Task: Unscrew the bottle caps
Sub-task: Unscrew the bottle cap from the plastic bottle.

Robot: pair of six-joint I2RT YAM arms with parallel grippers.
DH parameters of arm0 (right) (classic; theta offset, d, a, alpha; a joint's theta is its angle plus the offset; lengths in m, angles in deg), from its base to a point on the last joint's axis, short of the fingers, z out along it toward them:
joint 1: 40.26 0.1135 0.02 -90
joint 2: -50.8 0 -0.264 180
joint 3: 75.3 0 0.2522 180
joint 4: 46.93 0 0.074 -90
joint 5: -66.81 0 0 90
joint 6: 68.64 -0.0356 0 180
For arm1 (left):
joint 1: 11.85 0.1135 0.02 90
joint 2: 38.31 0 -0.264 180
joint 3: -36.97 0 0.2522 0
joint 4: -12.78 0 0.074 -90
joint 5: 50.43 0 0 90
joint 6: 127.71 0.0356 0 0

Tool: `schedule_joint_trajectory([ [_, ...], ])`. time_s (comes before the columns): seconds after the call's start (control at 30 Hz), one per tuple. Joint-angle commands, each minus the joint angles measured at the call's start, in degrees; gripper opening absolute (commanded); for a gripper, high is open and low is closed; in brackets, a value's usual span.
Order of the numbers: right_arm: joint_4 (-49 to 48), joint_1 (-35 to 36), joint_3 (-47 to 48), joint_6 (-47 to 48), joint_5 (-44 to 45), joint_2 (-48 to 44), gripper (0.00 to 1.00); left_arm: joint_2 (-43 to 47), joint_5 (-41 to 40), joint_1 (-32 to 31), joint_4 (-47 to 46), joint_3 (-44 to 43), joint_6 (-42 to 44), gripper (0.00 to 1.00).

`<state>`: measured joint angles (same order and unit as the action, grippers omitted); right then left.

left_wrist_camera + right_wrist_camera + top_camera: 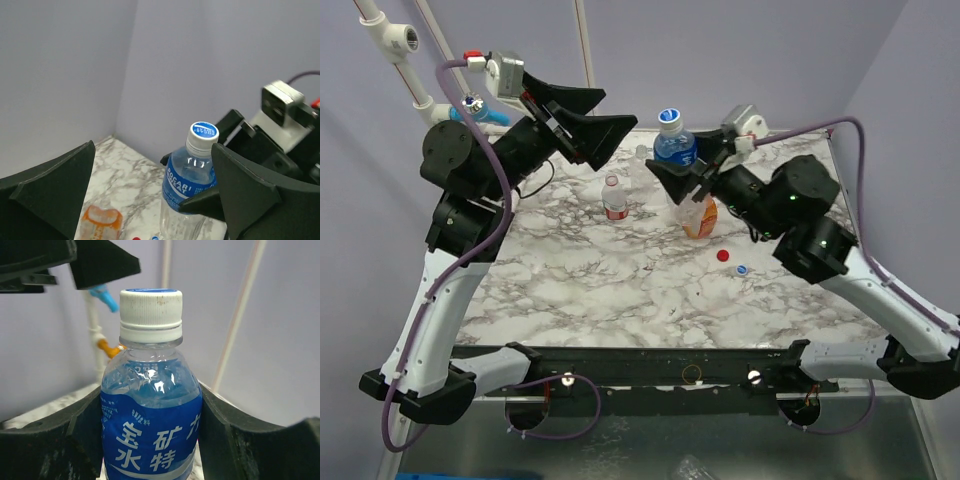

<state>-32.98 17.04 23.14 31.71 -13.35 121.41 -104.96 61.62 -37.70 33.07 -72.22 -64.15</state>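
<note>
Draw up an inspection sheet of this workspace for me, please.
Surface: marbled table.
Job's things: blue-labelled bottle capped, in right tool; red-labelled bottle upright; orange bottle on table; red cap, blue-and-white cap loose on table.
Clutter: nothing seen.
Grippers: left tool open, raised; right tool shut on blue-labelled bottle.
Cables: purple cables along both arms.
Surroundings: purple walls, white pipes.

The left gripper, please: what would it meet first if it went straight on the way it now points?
Probably the blue-labelled bottle in the right gripper: its cap lies ahead between the open fingers of the left gripper, though depth is unclear.
</note>
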Motion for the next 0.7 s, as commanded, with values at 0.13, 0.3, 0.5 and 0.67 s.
schedule_joint_trajectory([
  [0.13,16.9,-4.5,6.6,-11.9,-47.2,-1.7,0.01,-0.4,40.3,1.8,-14.9,-2.3,-12.4,0.98],
  [0.3,16.9,-4.9,7.6,-13.9,-58.4,-0.1,0.0,-1.8,47.9,1.7,-18.3,-3.9,-14.2,0.98],
  [0.5,13.9,-5.4,8.2,-14.7,-60.3,1.4,0.01,-2.0,55.3,0.8,-18.7,-5.3,-15.9,0.98],
  [0.67,13.1,-6.4,8.7,-14.5,-60.8,2.4,0.01,-1.6,59.3,0.3,-18.5,-5.3,-16.5,0.98],
])
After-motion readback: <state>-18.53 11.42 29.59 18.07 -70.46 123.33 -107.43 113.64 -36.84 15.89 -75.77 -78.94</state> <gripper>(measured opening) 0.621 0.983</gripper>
